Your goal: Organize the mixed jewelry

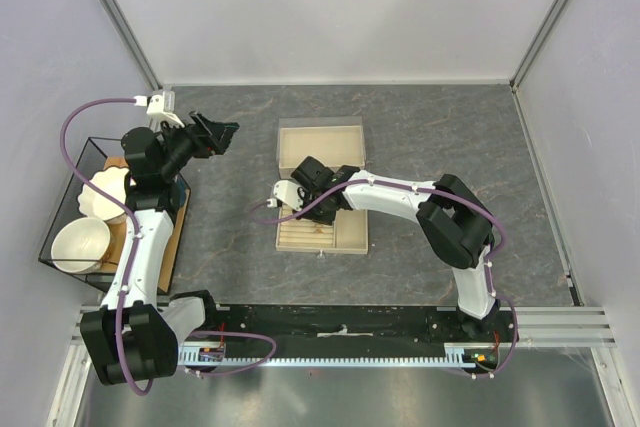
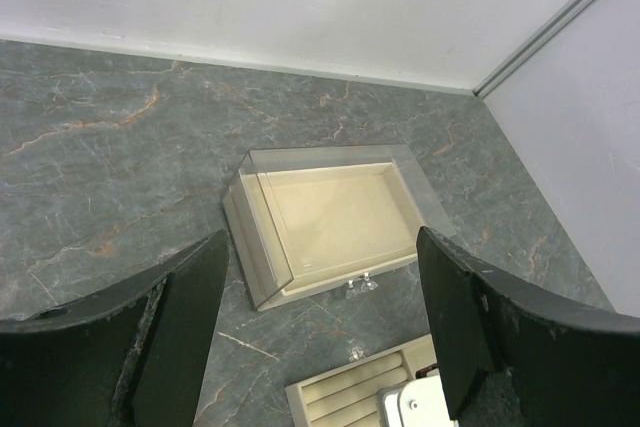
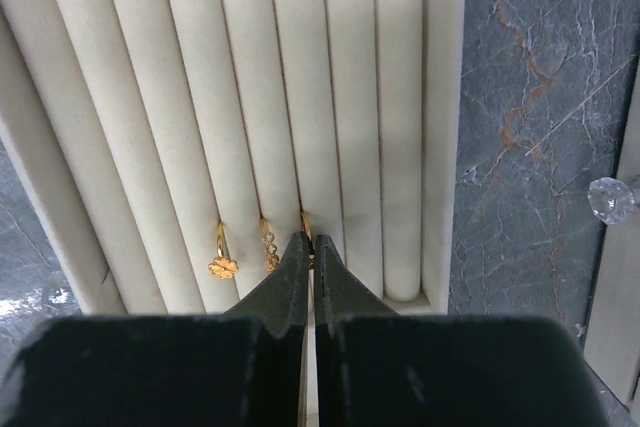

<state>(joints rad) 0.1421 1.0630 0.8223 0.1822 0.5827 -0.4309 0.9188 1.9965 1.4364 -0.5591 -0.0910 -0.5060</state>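
Evidently the ring-slotting step is in hand. The right hand (image 3: pixel 308 245) hangs over the tray (image 3: pixel 100 97) with its fingers together, seemingly nipping the third ring (image 3: pixel 305 219), which stands in a slot near the tray's end. The flower ring (image 3: pixel 222 265) and the middle ring (image 3: pixel 268 247) sit in the neighbouring slots beside it. The left hand (image 2: pixel 320 247) is raised over the desk (image 2: pixel 120 147), fingers wide apart and holding nothing. Next, I judge, the right hand should part a little and lift straight up, leaving the ring seated. No loose piece shows here.
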